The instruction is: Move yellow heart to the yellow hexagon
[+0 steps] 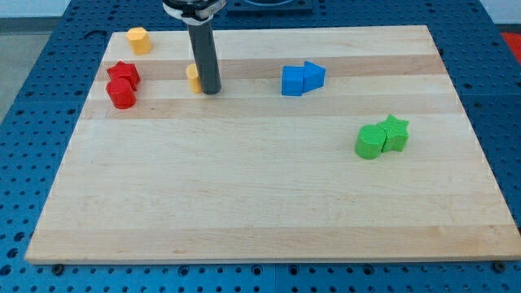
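Two green blocks (pixel 381 137), two blue (pixel 302 79), two red (pixel 123 85), two yellow (pixel 139 40).

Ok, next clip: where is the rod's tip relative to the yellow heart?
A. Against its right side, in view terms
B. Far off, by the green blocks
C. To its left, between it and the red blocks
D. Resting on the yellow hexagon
A: my tip sits right beside the yellow heart, on the view's right of it, with the yellow hexagon up and to the view's left.
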`<state>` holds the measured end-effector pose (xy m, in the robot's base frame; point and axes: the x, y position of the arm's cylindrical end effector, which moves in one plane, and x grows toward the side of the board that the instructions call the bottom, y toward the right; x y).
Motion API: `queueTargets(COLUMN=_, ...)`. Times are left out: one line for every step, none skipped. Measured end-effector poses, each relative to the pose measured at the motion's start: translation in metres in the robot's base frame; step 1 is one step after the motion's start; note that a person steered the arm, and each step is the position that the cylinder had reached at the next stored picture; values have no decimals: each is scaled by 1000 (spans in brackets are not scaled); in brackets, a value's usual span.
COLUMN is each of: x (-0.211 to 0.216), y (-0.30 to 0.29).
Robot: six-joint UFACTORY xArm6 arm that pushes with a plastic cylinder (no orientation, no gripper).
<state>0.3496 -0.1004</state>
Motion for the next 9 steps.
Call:
queueTargets(x=11, y=-17)
queueTargets(x=6, y=-34)
queueTargets(x=-31, y=-33)
queueTargets(x=-71, y=-28)
queueTargets(x=-88, y=-28)
queueTargets(x=-76, y=-28)
queueTargets(x=-60, y=-21)
queueTargets(x=-55, y=3)
queueTargets(x=-66, y=30)
